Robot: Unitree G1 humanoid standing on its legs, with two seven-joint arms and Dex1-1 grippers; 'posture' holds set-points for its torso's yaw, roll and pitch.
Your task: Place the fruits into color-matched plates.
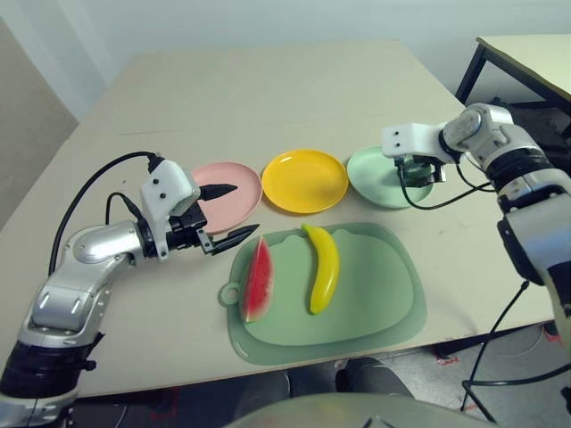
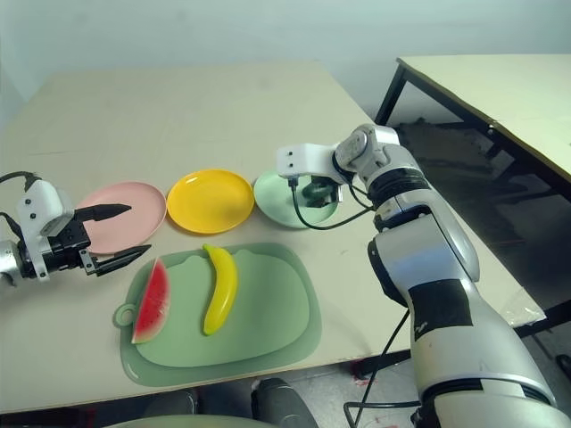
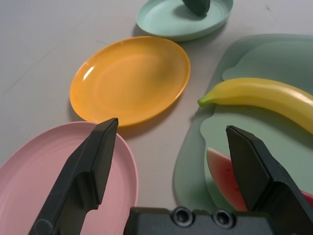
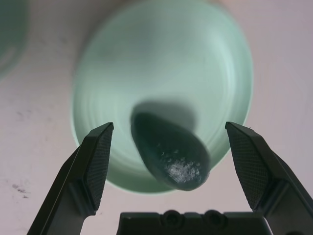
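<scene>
Your right gripper [image 4: 169,123] has its fingers spread, with the dark green avocado [image 4: 168,152] between them and a gap on either side. The avocado is at the mint green plate [image 4: 161,54], its shadow falling on the plate. Your left gripper [image 1: 247,207] is spread too and pinches nothing: one finger reaches over the pale pink plate [image 1: 234,174], the other points toward the tip of the watermelon wedge [image 1: 259,283].

The avocado is oval and glossy, with a pale mottled patch at its broader end. The wedge shows smooth red flesh and dark seed specks; the banana [image 1: 325,267] is yellow, gently curved, with a green tip. Both lie on the sage-green mat [image 1: 379,303], rounded, with a loop tab, the banana just beside the wedge.

The yellow-orange plate [image 1: 305,181], shiny plastic, sits bare between the other two plates on the pale table [image 1: 268,94]. From above, your right gripper and its black cable [image 1: 437,205] cover part of the mint green plate.
</scene>
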